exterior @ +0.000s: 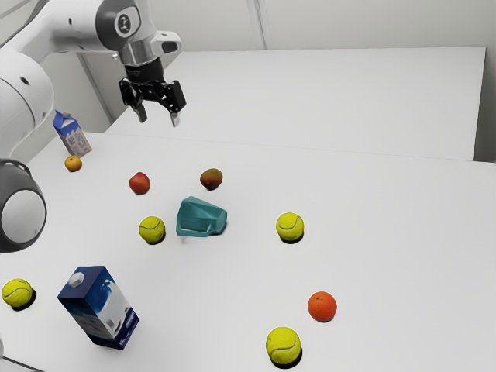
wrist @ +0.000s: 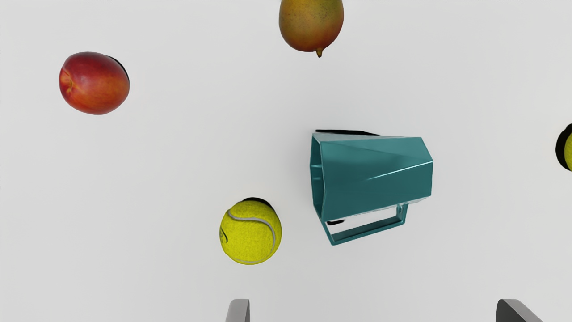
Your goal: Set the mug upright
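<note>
My gripper (exterior: 159,119) hangs high over the far part of the table in the exterior view, open and holding nothing. A teal faceted mug (exterior: 201,215) lies on its side below it, towards the exterior view's right. In the wrist view the mug (wrist: 375,174) has its mouth facing the nearby tennis ball, and its angular handle sticks out on the side towards my fingertips. The two fingertips of the gripper (wrist: 373,311) stand wide apart there, clear of the mug.
Near the mug are a tennis ball (exterior: 152,229), a red fruit (exterior: 139,184) and a mango (exterior: 211,179). Another tennis ball (exterior: 290,226), an orange (exterior: 322,306), a large blue carton (exterior: 99,307) and a smaller carton (exterior: 72,135) stand farther off.
</note>
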